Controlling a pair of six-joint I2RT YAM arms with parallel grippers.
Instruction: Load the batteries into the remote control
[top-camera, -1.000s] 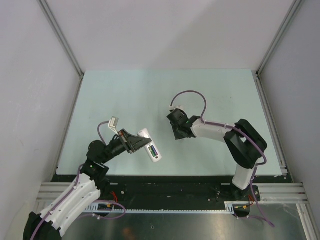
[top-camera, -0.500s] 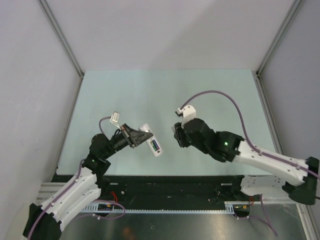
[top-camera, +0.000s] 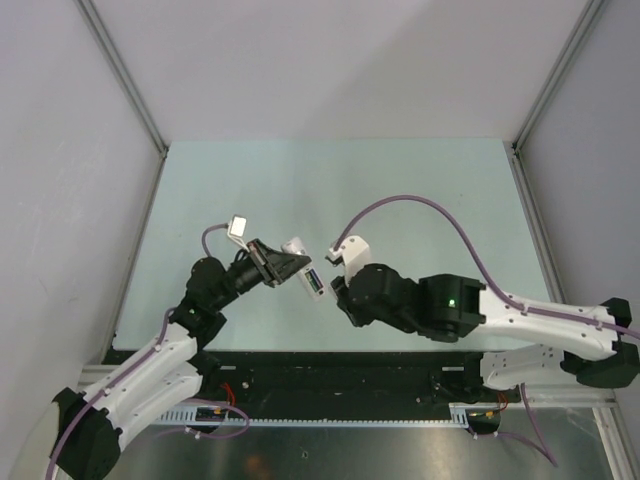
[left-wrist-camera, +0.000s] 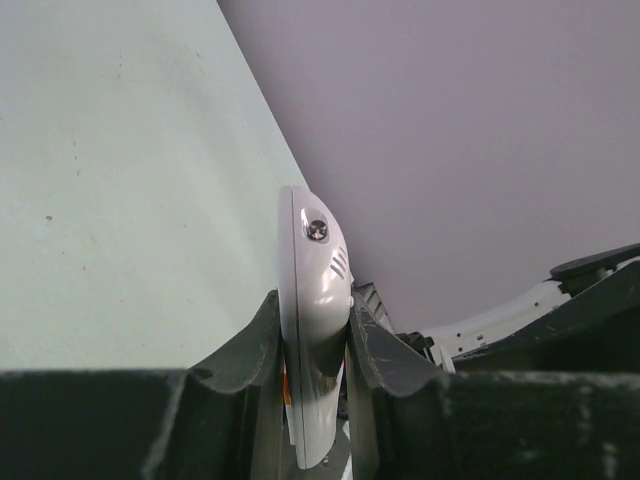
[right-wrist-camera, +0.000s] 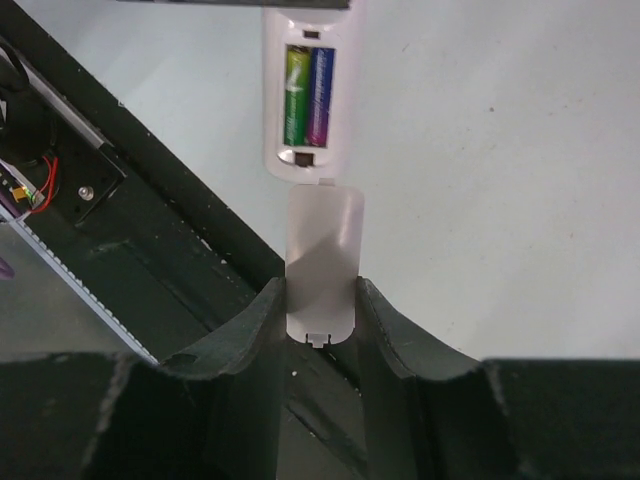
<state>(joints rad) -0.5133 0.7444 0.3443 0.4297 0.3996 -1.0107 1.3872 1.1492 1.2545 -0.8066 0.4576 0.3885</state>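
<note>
pale green table (top-camera: 400, 190) lies beneath my arms. my left gripper (left-wrist-camera: 316, 335) is clamped on the remote control (left-wrist-camera: 312, 270). my right gripper (right-wrist-camera: 321, 305) pinches a white cover (right-wrist-camera: 322, 255). just beyond its far edge the open compartment (right-wrist-camera: 308, 150) holds the batteries (right-wrist-camera: 298, 95), green beside purple.

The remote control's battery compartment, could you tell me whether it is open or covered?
Open. Both batteries lie uncovered in the remote control; the right fingers hold the white cover clear of them.
</note>
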